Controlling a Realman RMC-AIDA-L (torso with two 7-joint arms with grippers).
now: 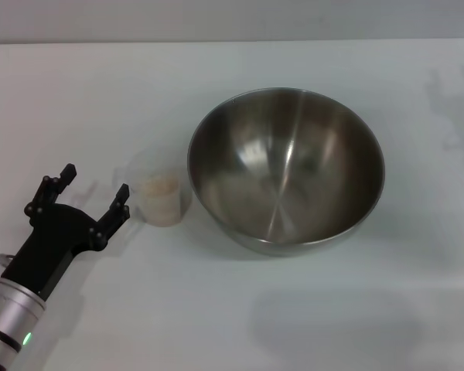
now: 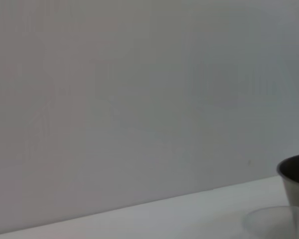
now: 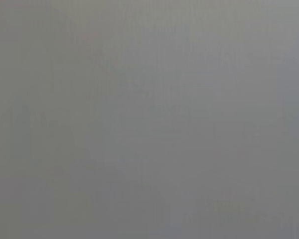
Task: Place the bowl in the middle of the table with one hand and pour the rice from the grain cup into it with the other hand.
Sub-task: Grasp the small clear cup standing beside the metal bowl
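One bowl [image 1: 286,170], one grain cup [image 1: 162,198] w/ rice [image 1: 160,184]; left gripper [image 1: 94,191] spread wide, empty.

Open bench [image 1: 309,325] runs all along the lower edge of the head view, and the upper left is bare too, so there is free passage on both sides. The big bowl [image 1: 286,166] blocks the centre right. The grain cup [image 1: 161,199] stands just beside the bowl's left wall, with barely a gap between them, possibly none. The left tool [image 1: 93,190], fingers spread, sits at lower left with a narrow strip of bench between it and the cup.
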